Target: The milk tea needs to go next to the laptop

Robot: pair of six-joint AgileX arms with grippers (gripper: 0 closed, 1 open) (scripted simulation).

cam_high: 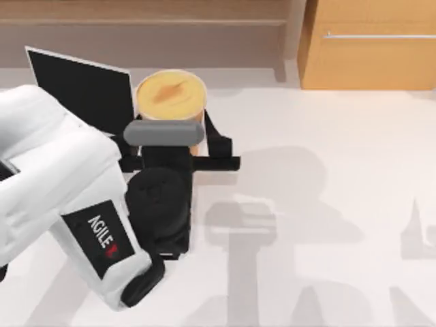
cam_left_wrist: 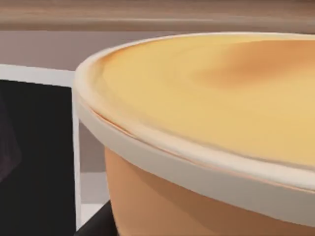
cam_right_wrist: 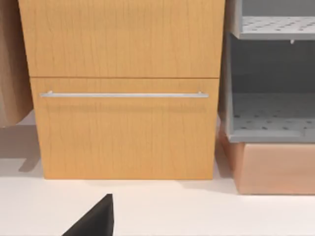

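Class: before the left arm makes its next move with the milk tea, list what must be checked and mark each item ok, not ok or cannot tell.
1. Milk tea upright, seal intact: ok.
2. Left gripper at the cup: ok; grip state: cannot tell.
3. Cup beside the laptop, at its screen's right edge: ok.
4. Cup resting on the table: cannot tell, base hidden.
5. Gap between cup and screen: cannot tell.

Light was bright and even across the pale table. Soft grey shadows of the arms fell on it toward the top view's right and lower edge. No glare showed. The milk tea loomed large and soft-edged in the left wrist view. The wooden cabinet looked evenly lit.
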